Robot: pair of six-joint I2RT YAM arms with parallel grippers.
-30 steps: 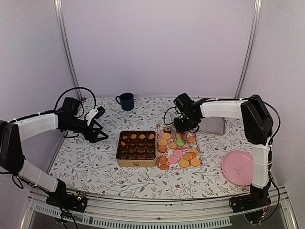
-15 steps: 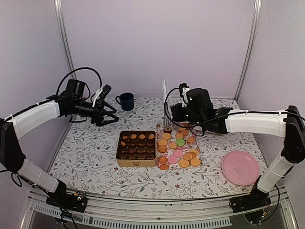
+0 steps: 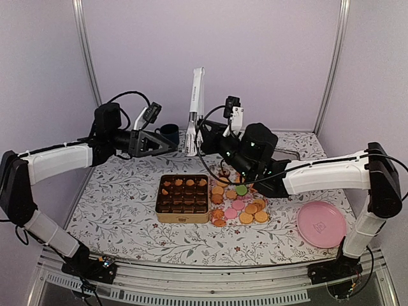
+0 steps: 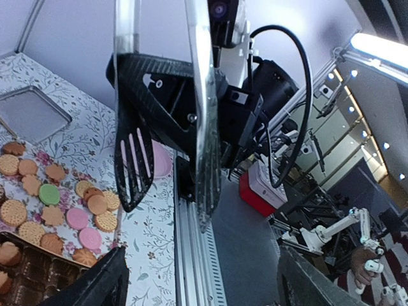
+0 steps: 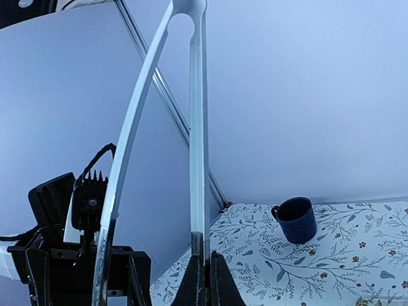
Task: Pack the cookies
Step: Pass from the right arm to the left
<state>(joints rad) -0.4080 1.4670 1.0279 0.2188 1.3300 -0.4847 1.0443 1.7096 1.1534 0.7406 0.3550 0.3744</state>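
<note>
Now that my right gripper [image 5: 204, 280] has lifted the tongs [image 5: 198, 127], squeezed tight, my empty left gripper [image 3: 167, 145] sits wide open beside them; I think a swap comes before packing cookies [image 3: 241, 203].

My top view is lit evenly and softly from above, with a lilac cast off the walls. Shadows on the table [image 3: 115, 210] are faint, and the cookies [image 3: 239, 203] show clear colour, though fine detail is soft. In the left wrist view a strip light [image 4: 382, 46] flares at the upper right, and the tongs [image 4: 205, 95], close to the lens, are blurred and streaked with glare. The right wrist view looks bluish to me, its lower left nearly in silhouette.
</note>
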